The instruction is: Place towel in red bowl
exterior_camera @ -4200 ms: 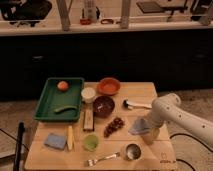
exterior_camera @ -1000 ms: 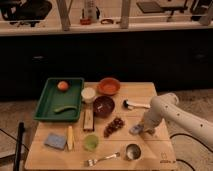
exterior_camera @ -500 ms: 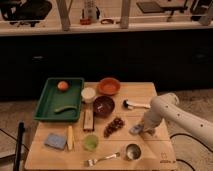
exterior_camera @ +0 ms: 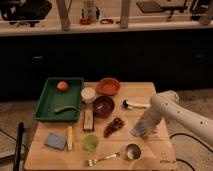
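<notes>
A: Where is bare room found on the table point(exterior_camera: 142, 92)?

B: Bare wood is seen at the back right corner, behind the brush point(exterior_camera: 131, 104) and to the right of the red bowl point(exterior_camera: 108, 86). A narrow bare strip is also left along the right edge, beside the towel point(exterior_camera: 139, 131). The left side is taken up by the green tray point(exterior_camera: 44, 100), which lies close to the left edge. The front edge is crowded by the fork point(exterior_camera: 102, 159) and the metal cup point(exterior_camera: 132, 150).

A: What is counted?

B: One towel, one tray, one fork, one brush, one blue sponge point(exterior_camera: 55, 140) and one bunch of grapes point(exterior_camera: 115, 125) are counted. Two bowls are seen: the red bowl at the back and a dark maroon bowl point(exterior_camera: 103, 105) just in front of it. Three cups are seen: a white cup point(exterior_camera: 88, 94), a green cup point(exterior_camera: 90, 142) and the metal one.

A: Where is the towel placed, and how is it pointed?

B: It is bunched on the right half of the table, between the brush and the metal cup and right of the grapes, well apart from the red bowl. No clear long axis can be made out from the crumpled grey-blue heap.

A: And the gripper point(exterior_camera: 144, 127)?

B: It is lowered onto the towel at the end of the white arm point(exterior_camera: 172, 107), which is reached in from the right. Whether it is clamped on the cloth cannot be told.
</notes>
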`<act>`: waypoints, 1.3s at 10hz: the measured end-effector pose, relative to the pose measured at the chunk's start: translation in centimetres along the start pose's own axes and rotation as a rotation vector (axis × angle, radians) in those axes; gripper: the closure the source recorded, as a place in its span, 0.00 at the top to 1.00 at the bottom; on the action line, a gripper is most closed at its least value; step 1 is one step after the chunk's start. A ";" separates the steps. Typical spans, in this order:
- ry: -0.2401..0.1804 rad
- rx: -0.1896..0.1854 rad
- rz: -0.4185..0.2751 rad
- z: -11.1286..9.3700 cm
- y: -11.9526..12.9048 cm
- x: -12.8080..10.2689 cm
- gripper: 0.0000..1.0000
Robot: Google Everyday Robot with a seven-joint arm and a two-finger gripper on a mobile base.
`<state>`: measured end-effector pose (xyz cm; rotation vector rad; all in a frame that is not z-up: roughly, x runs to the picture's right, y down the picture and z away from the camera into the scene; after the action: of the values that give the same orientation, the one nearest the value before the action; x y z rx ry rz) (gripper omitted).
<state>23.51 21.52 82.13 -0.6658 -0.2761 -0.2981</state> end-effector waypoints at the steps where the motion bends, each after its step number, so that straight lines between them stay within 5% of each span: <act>1: 0.001 -0.008 -0.030 -1.3 -0.4 -0.3 0.80; 5: -0.001 -0.014 -0.080 -2.2 -1.4 -0.8 0.80; 9: -0.001 -0.016 -0.062 -0.6 -1.3 0.1 0.80; 13: -0.009 -0.032 -0.026 1.4 -0.4 1.8 0.48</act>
<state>24.83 21.76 84.00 -0.6959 -0.2890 -0.3250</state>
